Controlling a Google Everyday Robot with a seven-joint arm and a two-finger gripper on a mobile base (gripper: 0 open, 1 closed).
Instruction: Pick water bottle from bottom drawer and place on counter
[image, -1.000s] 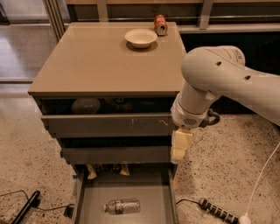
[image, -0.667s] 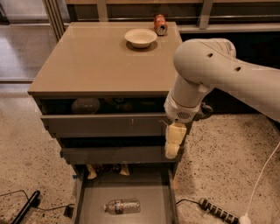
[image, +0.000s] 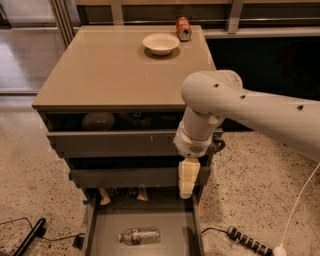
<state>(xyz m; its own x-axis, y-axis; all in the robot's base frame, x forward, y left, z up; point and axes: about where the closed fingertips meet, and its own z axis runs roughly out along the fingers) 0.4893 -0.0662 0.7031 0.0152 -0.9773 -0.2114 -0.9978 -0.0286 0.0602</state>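
The water bottle lies on its side on the flat grey floor of the open bottom drawer, near the front middle. My gripper hangs from the white arm in front of the cabinet's right side, above the drawer's back right corner and well above and to the right of the bottle. Its pale fingers point down. The counter is the tan top of the cabinet.
A white bowl and an orange-red soda can stand at the counter's back right. The two upper drawers are slightly open. Snack bags lie at the back of the bottom drawer. Cables and a power strip lie on the speckled floor.
The arm has swung left and a little lower, bringing the gripper closer over the bottom drawer's right side. The bottle has not moved.
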